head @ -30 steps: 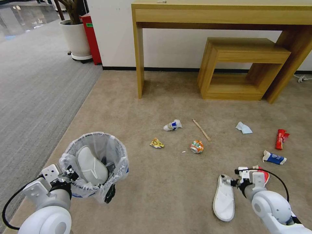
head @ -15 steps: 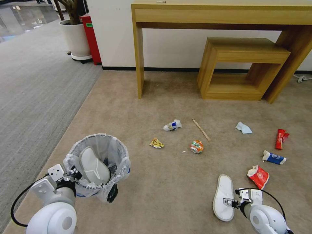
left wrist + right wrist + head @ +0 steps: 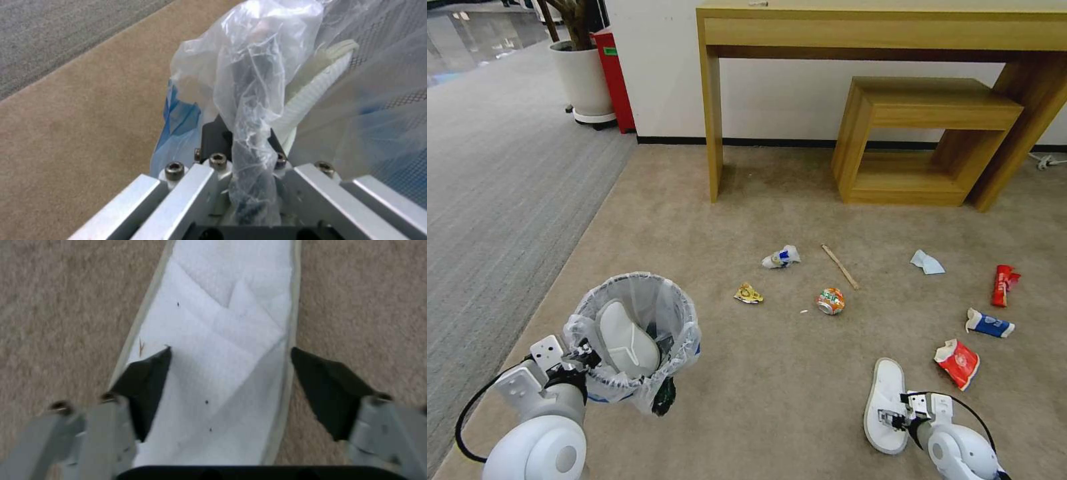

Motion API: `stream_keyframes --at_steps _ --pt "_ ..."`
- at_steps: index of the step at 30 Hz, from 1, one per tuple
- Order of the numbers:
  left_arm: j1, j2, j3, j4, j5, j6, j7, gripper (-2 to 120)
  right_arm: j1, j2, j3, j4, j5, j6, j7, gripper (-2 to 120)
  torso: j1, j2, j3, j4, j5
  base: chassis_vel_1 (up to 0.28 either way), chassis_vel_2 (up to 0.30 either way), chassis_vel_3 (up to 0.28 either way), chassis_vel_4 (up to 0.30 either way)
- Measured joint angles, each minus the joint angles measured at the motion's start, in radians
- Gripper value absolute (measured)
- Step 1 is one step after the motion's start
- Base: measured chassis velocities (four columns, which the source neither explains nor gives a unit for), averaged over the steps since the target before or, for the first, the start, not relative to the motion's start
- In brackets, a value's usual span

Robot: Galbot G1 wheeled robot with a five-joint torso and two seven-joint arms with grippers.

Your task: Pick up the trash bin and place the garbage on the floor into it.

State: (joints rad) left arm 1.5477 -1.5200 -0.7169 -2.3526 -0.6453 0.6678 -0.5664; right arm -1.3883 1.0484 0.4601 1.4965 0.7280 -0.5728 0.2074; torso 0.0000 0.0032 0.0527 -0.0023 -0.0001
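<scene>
The trash bin (image 3: 635,337), blue with a clear bag liner (image 3: 249,86), hangs off the floor at the lower left with one white slipper (image 3: 627,339) inside. My left gripper (image 3: 584,357) is shut on its near rim. A second white slipper (image 3: 886,403) (image 3: 222,350) lies on the beige floor (image 3: 774,393) at the lower right. My right gripper (image 3: 892,419) (image 3: 229,373) is open just over it, its fingers (image 3: 146,386) straddling the slipper's right edge. More garbage lies beyond: a red packet (image 3: 958,362), a blue-white cup (image 3: 989,324), a red wrapper (image 3: 1004,283), a tissue (image 3: 927,263), a stick (image 3: 840,266).
A crushed can (image 3: 830,301), a yellow wrapper (image 3: 748,293) and a crumpled bottle (image 3: 781,257) lie mid-floor. A wooden table (image 3: 887,40) with a low shelf (image 3: 924,137) stands at the wall. Grey carpet (image 3: 500,187), a potted plant (image 3: 584,77) and a red box (image 3: 614,73) are left.
My right gripper came back toward me and down from the red packet to over the slipper's wider end. The left gripper shifted the bin slightly right.
</scene>
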Motion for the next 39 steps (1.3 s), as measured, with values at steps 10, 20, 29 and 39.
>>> stream_keyframes --at_steps 10,20,29,39 --pt "0.008 0.003 0.018 -0.010 -0.036 0.006 0.001 0 0.022 0.033 0.007 -0.025 -0.038 0.030 -0.026 28 0.000 0.000 0.000 -0.0001 0.0000 0.000 0.000 0.000 0.000" --pt "0.008 0.004 0.026 -0.007 -0.039 0.006 0.001 0 0.025 0.034 0.003 -0.024 -0.079 0.085 -0.040 0 0.000 0.000 0.000 0.0000 0.0000 0.000 0.000 0.000 0.000" --pt "0.018 -0.003 0.063 0.007 -0.044 0.006 0.005 0 -0.003 0.017 -0.015 0.029 -0.104 0.353 -0.067 0 0.000 0.000 0.000 -0.0002 0.0001 0.000 0.000 0.000 0.000" --pt "0.033 -0.015 0.157 0.015 -0.070 0.003 0.030 0 -0.014 -0.060 0.018 0.371 0.210 0.832 -0.437 0 0.000 0.000 0.000 0.0000 -0.0001 0.000 0.000 0.000 0.000"
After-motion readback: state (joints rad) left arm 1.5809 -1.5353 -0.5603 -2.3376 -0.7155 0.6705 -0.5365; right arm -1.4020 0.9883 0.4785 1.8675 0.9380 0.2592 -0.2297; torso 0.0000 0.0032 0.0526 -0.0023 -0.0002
